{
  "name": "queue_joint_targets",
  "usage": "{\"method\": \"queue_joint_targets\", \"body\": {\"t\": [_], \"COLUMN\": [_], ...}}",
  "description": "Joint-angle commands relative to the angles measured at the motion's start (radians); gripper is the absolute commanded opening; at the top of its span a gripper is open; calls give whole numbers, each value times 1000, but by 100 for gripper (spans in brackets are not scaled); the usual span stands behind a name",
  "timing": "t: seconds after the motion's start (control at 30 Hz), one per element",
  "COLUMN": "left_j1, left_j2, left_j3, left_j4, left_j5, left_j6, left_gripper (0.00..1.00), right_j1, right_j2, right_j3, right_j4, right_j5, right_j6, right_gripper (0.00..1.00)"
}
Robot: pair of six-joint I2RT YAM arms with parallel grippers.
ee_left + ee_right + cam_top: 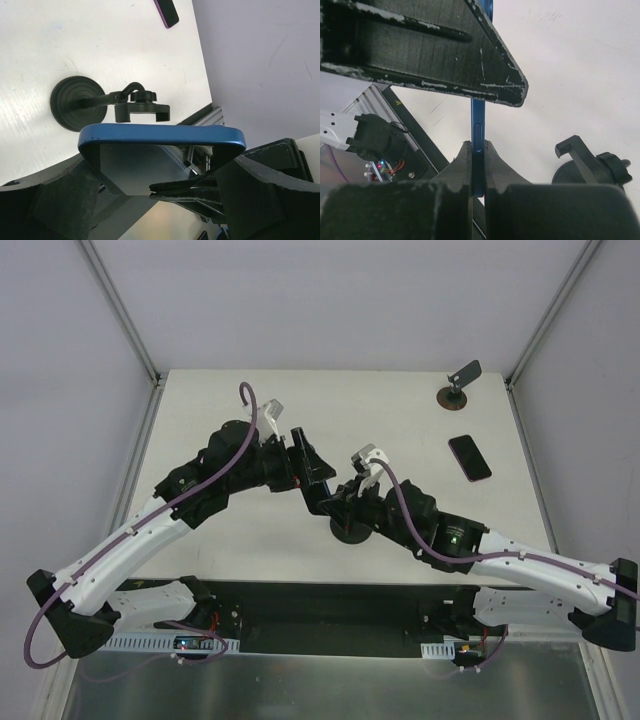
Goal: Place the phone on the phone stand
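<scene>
- White bench [250,410] between pale grey walls.
- The right claw [478,149] is pinched tight on the phone [160,136], held on edge above the bench.
- The left claw [162,172] is spread wide, flanking the phone; contact unclear.
- The phone stand [80,102] stands near, apart from the phone.

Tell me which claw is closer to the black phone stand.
Right. The right claw pinches the phone beside the stand; the left claw straddles the phone farther off.

My two arms [140,540] wear white shells over black joints, each trailed by a purple cable [243,390], my right one showing a green light [452,536], and my black fingers [420,55] are scuffed pale at the edges.
</scene>
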Motion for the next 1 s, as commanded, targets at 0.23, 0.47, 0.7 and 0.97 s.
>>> {"method": "queue_joint_targets", "body": {"t": [0.23,0.47,0.7,0.97], "left_j1": [-52,-66,-101,-141], "left_j2": [56,108,114,35], "left_j3": [96,130,164,125], "left_j4": [117,141,138,138], "left_j5": [-18,-10,-68,-182], "left_j6": [32,50,165,352], "left_gripper": [53,19,0,0], "right_j1": [7,7,-1,-243], "right_j2": [-170,-203,-219,-325], "right_j3": [-89,-118,-26,-34], "right_j4": [103,81,-178,-466], "right_j5": [57,51,60,-99], "right_j6": [-16,-5,24,203], "right_gripper": [1,1,83,97]}}
